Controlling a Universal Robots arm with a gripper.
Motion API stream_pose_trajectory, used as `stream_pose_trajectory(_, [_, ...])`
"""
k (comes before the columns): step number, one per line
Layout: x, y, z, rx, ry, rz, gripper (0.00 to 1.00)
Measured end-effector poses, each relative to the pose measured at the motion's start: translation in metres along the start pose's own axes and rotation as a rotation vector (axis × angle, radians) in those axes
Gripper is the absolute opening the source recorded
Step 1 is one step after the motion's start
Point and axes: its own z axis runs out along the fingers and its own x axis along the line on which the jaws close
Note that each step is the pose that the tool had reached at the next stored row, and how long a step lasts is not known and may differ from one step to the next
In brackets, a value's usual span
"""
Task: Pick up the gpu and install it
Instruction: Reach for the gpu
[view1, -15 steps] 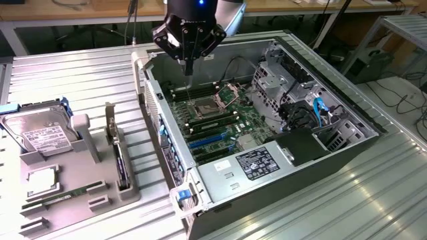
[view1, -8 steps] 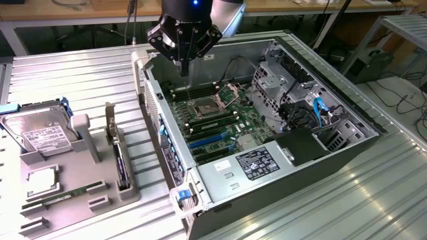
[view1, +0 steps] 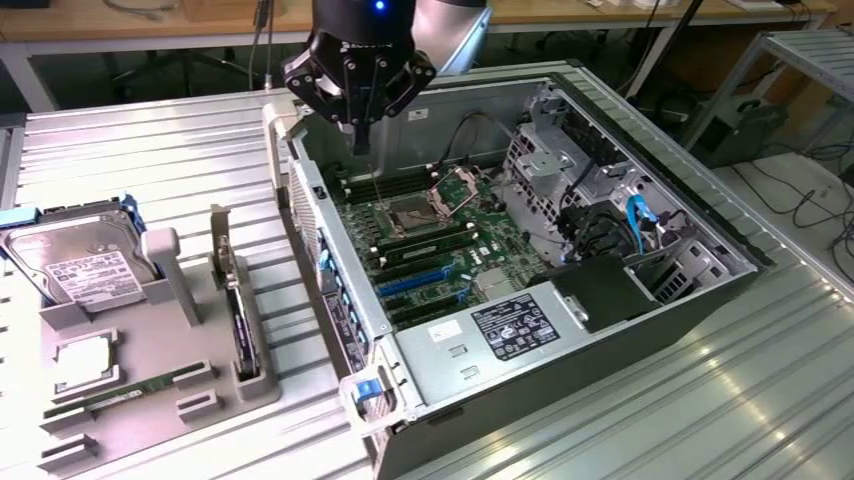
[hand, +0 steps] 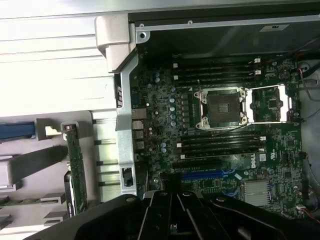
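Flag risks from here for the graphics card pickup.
1. The pincer is shut and empty over the open computer case; dipping here might hit the bare processor socket.
2. The graphics card stands edge-on in the gray holder, beside the case wall; a sideways approach could clip either.

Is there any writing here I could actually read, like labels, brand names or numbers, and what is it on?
"DELL", as far as it can be made out: white print on the motherboard.
White label on the hard drive: too small to read.
Black label on the power supply: too small to read.
Pale sticker on the case: blurred, unreadable.
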Motion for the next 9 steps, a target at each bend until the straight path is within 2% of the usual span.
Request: stream_pose_trajectory(9, [0.0083, -0.0018, -0.0003, -0.0001, 0.0000, 0.000, 0.11])
